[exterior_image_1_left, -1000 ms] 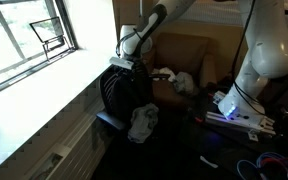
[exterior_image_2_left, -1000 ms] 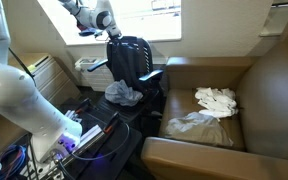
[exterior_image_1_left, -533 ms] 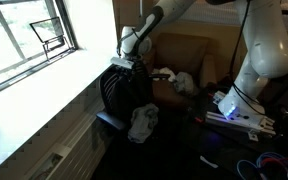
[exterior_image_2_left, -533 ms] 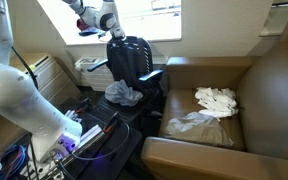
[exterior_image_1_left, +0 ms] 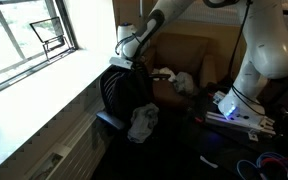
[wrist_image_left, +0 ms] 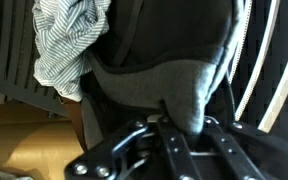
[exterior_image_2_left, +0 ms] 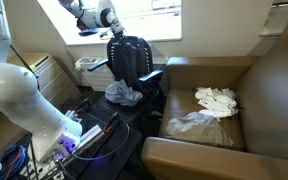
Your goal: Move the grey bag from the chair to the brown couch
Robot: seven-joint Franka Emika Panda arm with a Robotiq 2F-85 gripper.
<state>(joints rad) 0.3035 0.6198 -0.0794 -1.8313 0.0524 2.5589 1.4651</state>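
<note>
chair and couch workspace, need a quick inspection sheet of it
surface: black chair beside brown couch
job's things: grey bag hangs on the chair back, not on the couch
clutter: striped cloth on the chair seat; white cloths on the couch
grippers: gripper at the chair top by the bag; open or shut unclear
cables: coloured cables by the robot's base
surroundings: window beside the chair

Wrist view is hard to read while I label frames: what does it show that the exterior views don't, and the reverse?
Only the wrist view: the grey bag with its fabric and a zip, close up, just beyond the gripper. Only the exterior views: most of the brown couch and of the white cloths on it, the window, the arm. Both: the bag on the chair, the gripper at its top, a light crumpled cloth beside it.
</note>
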